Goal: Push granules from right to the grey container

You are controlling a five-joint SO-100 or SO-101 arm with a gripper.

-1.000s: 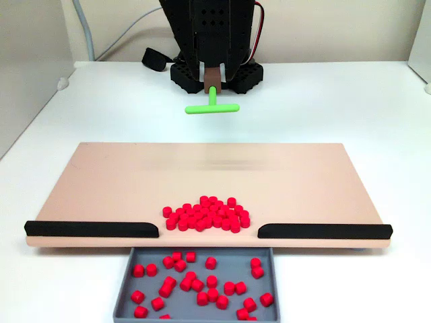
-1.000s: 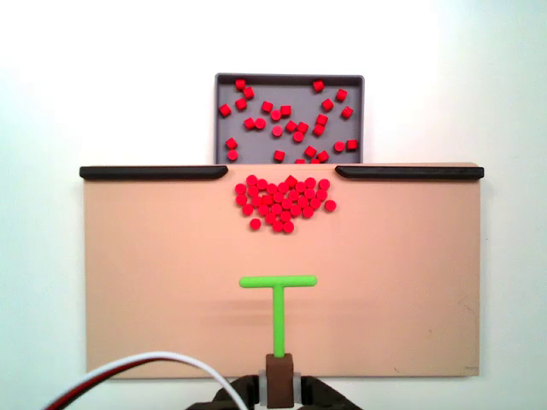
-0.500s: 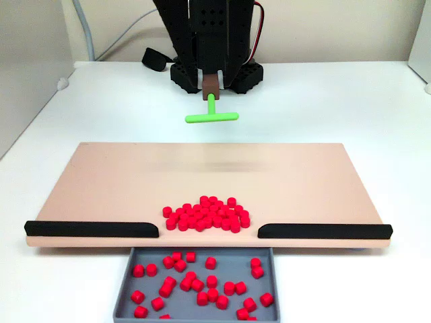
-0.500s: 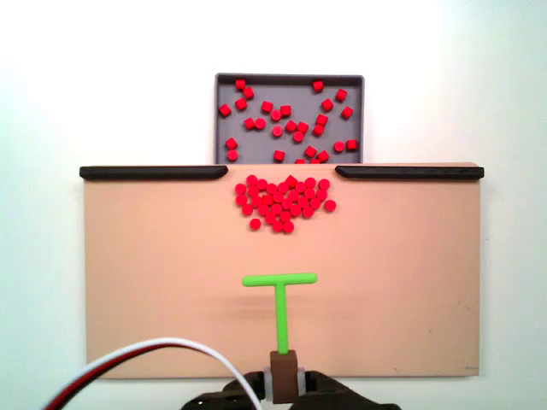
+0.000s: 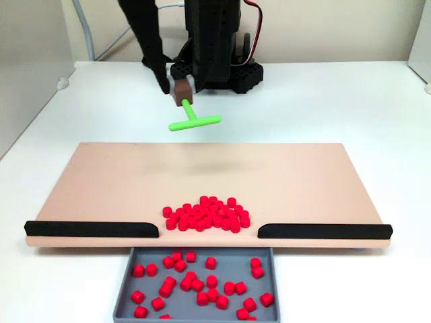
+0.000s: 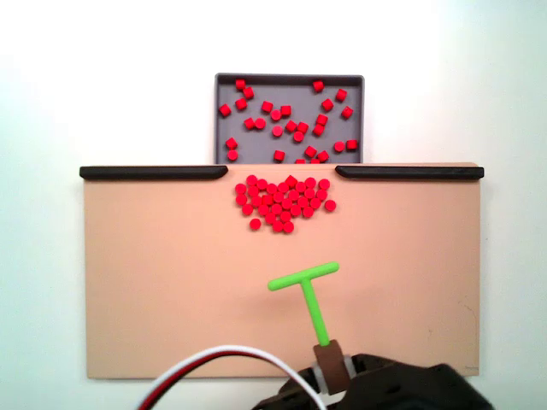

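Note:
A pile of red granules (image 5: 205, 214) (image 6: 282, 203) lies on the pinkish-beige board (image 5: 114, 182) (image 6: 154, 273), at the gap between two black bars. More granules lie scattered in the grey container (image 5: 233, 266) (image 6: 289, 78) just past that gap. My gripper (image 5: 180, 91) (image 6: 330, 369) is shut on the brown block of a green T-shaped pusher (image 5: 193, 122) (image 6: 306, 285). The pusher hangs tilted above the board's side nearest the arm, well apart from the pile.
Black bars (image 5: 91, 229) (image 5: 324, 231) (image 6: 154, 172) (image 6: 408, 172) line the board's edge on both sides of the gap. The arm's black base (image 5: 222, 70) stands behind the board on the white table. A red and white cable (image 6: 214, 357) loops near the gripper.
The arm has swung sideways: the pusher moved left in one fixed view and right in the other, and now sits tilted. The granules have not moved.

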